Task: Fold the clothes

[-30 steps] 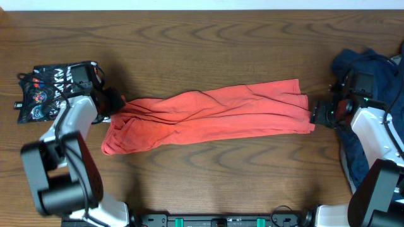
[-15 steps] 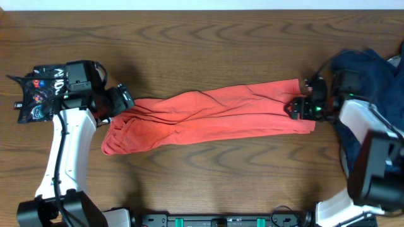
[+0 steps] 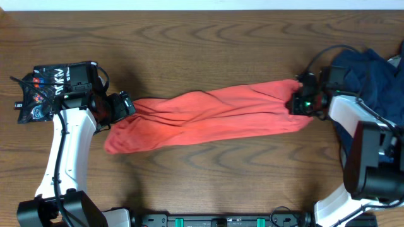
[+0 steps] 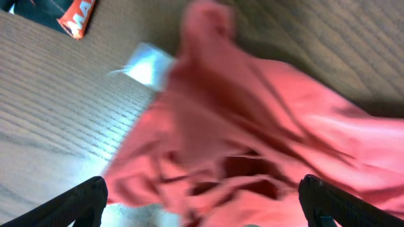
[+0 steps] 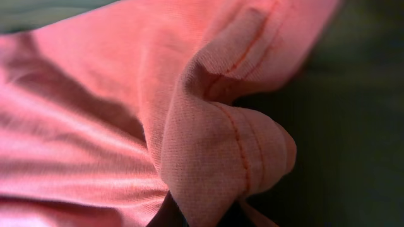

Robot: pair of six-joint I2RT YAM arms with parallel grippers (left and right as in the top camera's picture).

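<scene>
The orange-red T-shirt (image 3: 202, 116) lies as a long crumpled band across the middle of the table, plain side showing. At its left end my left gripper (image 3: 128, 105) stands open, its two dark fingertips wide apart over the bunched cloth (image 4: 252, 126) in the left wrist view, gripping nothing. My right gripper (image 3: 295, 103) is shut on the shirt's right end. The right wrist view is filled by a stitched hem fold (image 5: 221, 145) pinched at the bottom edge, and the cloth hides the fingertips.
A glossy black snack bag (image 3: 41, 88) lies at the far left behind the left arm; its corner (image 4: 79, 16) shows in the left wrist view. A dark blue garment (image 3: 372, 72) is heaped at the right edge behind the right arm.
The right gripper closed on the shirt's right end after moving inward and down. The left gripper opened fully a second ago and has since stayed wide at the left end.
</scene>
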